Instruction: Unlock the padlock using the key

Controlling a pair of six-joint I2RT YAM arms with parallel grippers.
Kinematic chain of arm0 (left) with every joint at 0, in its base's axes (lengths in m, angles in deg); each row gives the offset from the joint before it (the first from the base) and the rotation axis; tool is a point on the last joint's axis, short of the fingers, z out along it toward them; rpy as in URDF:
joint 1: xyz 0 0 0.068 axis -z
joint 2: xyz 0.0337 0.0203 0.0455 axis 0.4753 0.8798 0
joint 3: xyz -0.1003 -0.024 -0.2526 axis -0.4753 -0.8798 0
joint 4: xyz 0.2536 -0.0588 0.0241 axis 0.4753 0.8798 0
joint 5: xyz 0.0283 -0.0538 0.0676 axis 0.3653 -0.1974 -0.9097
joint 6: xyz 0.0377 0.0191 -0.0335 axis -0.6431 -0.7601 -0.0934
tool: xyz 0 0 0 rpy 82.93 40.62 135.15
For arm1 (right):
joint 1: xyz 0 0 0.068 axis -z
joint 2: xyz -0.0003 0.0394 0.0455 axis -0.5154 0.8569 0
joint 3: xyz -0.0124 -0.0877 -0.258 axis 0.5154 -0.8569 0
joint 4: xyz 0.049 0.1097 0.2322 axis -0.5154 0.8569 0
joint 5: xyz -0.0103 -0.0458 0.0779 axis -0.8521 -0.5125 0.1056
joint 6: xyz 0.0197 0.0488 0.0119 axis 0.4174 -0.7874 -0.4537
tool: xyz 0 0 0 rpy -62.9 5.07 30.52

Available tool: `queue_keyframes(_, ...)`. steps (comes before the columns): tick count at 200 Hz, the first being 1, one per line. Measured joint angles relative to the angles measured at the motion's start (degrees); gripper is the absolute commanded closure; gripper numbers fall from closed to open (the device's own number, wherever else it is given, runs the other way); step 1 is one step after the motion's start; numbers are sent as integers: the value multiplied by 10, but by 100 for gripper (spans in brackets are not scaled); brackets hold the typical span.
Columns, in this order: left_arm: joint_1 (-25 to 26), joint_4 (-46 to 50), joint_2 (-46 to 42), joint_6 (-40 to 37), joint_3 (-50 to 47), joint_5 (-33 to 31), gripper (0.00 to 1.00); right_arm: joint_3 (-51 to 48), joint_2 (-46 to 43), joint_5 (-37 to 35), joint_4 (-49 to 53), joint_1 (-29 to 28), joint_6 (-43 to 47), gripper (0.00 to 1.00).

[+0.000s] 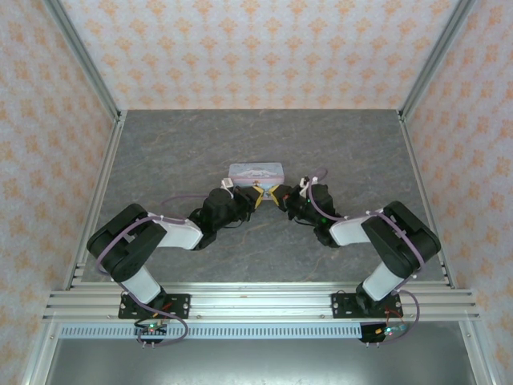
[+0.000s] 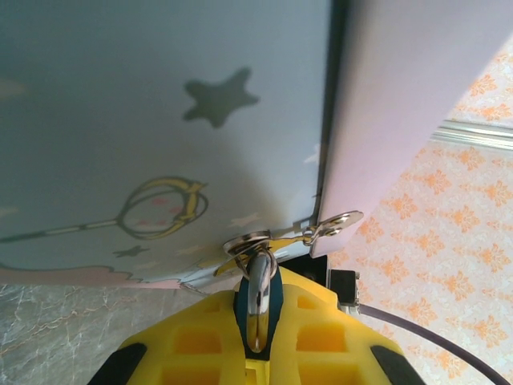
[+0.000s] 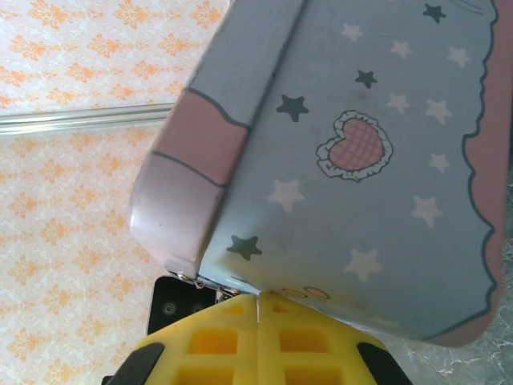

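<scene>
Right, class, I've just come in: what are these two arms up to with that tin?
Both arms meet at the blue tin. The left claw is shut on the small padlock, whose shackle passes through the tin's latch. The right claw is shut too, its tips close against the tin's edge. Whether it holds the key I cannot tell. The padlock looks locked.

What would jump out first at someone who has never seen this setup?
The pale blue tin, dotted with stars and a pink heart, sits mid-table. At its near edge the yellow left fingers pinch a tiny bluish padlock hooked through the tin's clasp, while the right fingers press shut beside them.
</scene>
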State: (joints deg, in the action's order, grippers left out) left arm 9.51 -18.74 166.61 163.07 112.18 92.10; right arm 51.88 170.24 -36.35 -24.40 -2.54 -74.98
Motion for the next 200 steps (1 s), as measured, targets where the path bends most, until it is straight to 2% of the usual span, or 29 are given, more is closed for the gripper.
queue_keyframes(64,4,0,0,1,0,-15,100,-1,0,-57,-6,-41,-12,100)
queue_keyframes(146,8,7,6,1,1,-31,100,10,18,-74,-3,-47,-20,100)
queue_keyframes(159,7,13,10,-2,2,-43,100,19,36,-66,-7,-44,-25,83)
queue_keyframes(166,7,16,14,-5,2,-45,100,21,43,-56,-10,-40,-29,64)
queue_keyframes(172,9,17,18,-8,3,-42,100,21,47,-47,-12,-37,-30,55)
queue_keyframes(184,17,17,26,-16,3,-36,100,21,49,-28,-16,-28,-34,45)
queue_keyframes(200,23,14,39,-22,5,-33,100,18,41,-1,-11,-16,-30,39)
